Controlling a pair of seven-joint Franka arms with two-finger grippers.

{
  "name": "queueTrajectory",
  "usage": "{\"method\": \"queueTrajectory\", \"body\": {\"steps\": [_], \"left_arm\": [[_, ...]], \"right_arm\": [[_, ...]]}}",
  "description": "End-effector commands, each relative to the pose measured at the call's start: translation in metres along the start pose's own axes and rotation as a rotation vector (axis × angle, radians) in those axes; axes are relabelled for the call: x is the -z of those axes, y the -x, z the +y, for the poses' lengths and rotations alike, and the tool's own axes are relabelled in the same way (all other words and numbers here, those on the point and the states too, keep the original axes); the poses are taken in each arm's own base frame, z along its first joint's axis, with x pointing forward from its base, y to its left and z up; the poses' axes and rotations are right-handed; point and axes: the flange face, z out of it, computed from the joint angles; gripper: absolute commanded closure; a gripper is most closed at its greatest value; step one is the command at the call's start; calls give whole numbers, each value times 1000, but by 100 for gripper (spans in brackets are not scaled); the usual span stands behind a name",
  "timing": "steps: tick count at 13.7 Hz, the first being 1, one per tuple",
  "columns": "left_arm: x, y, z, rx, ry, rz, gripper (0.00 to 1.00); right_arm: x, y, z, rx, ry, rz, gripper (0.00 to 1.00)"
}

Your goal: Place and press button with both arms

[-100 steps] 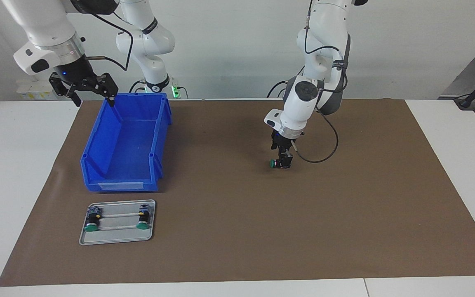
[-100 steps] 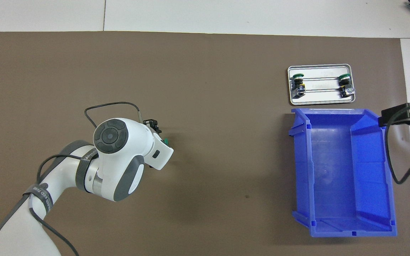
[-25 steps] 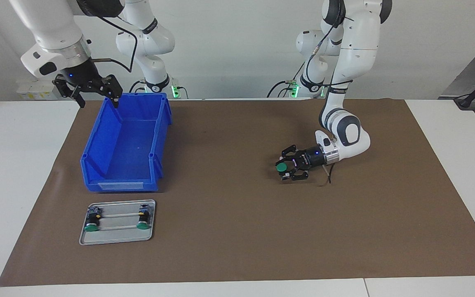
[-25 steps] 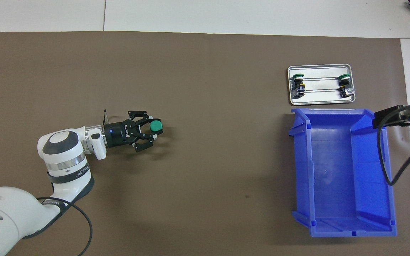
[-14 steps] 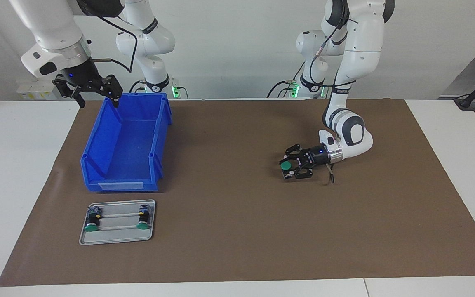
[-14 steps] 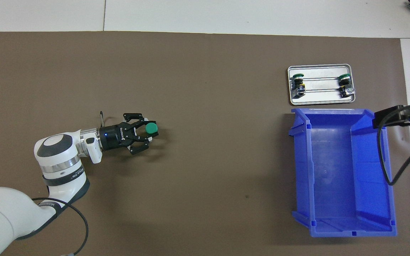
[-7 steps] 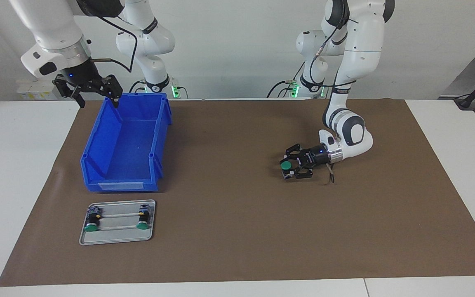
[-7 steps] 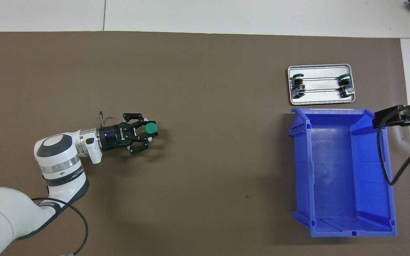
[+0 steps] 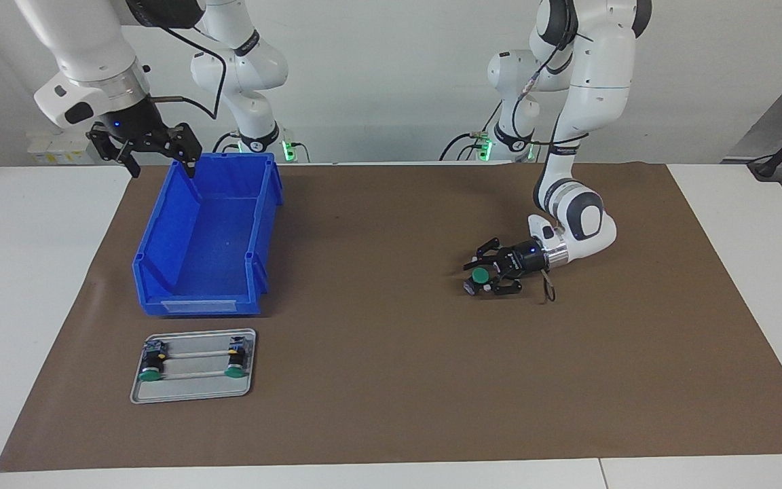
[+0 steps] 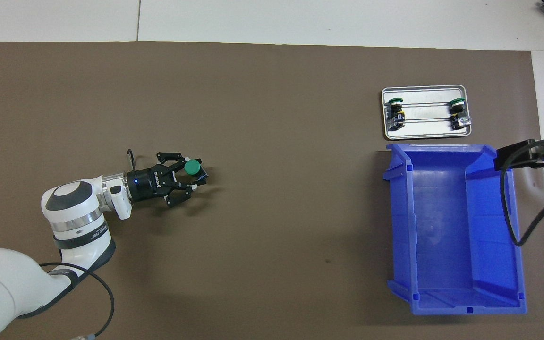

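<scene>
The button (image 9: 479, 275) (image 10: 192, 167) stands upright with its green cap up and its base on the brown mat, toward the left arm's end of the table. My left gripper (image 9: 485, 278) (image 10: 191, 178) lies low and level along the mat, its fingers on either side of the button's body, opening. My right gripper (image 9: 158, 157) hangs open and empty over the corner of the blue bin (image 9: 160, 234) (image 10: 400, 226) nearest the tray. Only its edge (image 10: 513, 158) shows in the overhead view. The right arm waits.
A small metal tray (image 9: 193, 392) (image 10: 424, 136) lies on the mat just farther from the robots than the bin. It holds two more green-capped buttons (image 9: 150, 373) (image 9: 233, 371) on two thin rails. The bin is empty.
The left gripper has slid a little toward the left arm's end of the table, and the button has moved with it. The right arm has not moved.
</scene>
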Motion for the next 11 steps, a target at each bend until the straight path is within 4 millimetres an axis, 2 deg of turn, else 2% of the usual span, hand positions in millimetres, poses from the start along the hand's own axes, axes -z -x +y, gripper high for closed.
{"method": "queueTrajectory", "body": {"steps": [1, 4, 11], "left_arm": [[6, 12, 5, -1, -3, -23, 32], [5, 12, 5, -4, 2, -23, 22], [-8, 4, 9, -14, 36, -10, 23]], "right_arm": [[1, 6, 0, -2, 2, 9, 0], [1, 6, 0, -2, 2, 9, 0], [1, 6, 0, -2, 2, 9, 0]]}}
